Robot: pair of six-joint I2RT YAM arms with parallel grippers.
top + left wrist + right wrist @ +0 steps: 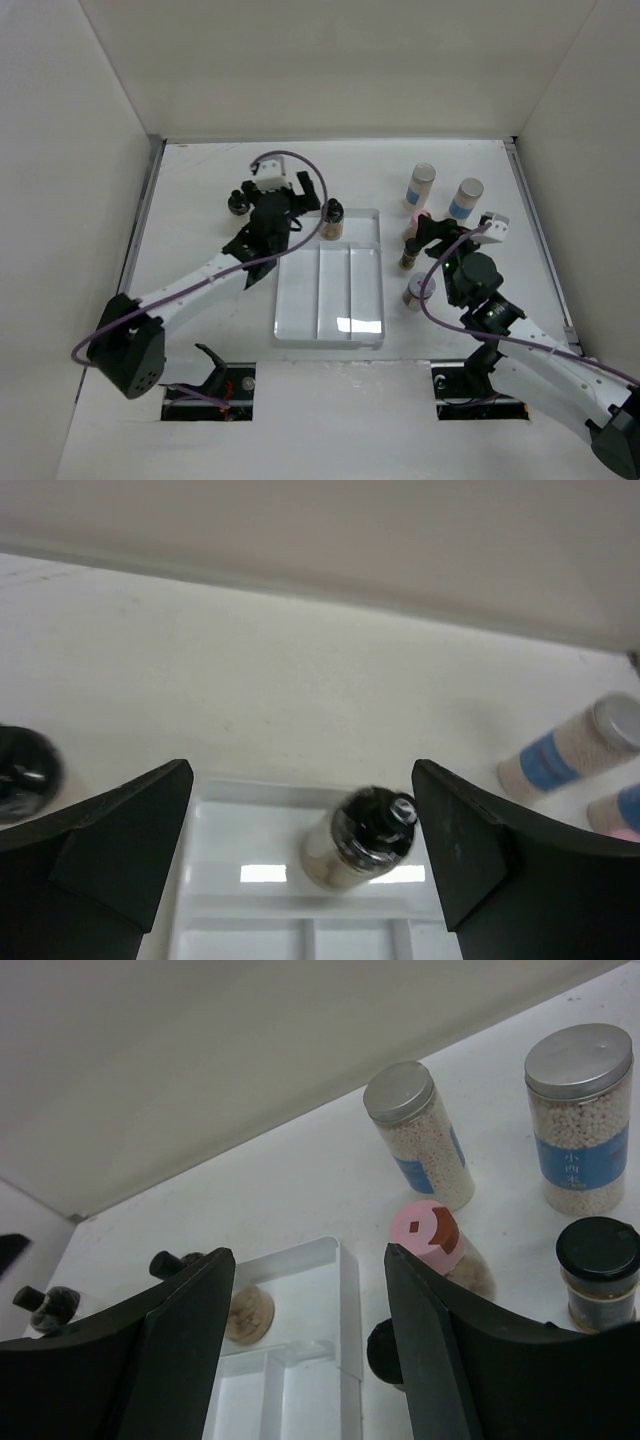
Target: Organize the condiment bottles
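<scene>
Left wrist, bottle (362,838) in tray (240,825), left hand (300,780) spread

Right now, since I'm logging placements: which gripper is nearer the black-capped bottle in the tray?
Left. The left gripper hovers just beside the bottle; the right gripper is off the tray's right side.

Black-capped bottle (334,222) upright in tray's (330,300) far compartment

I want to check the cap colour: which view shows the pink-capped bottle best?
The right wrist view: the pink-capped bottle is near and sharp, cap and body visible. The top view shows only a small pink spot, partly hidden. The left wrist view shows at most a blurred pink trace.
</scene>
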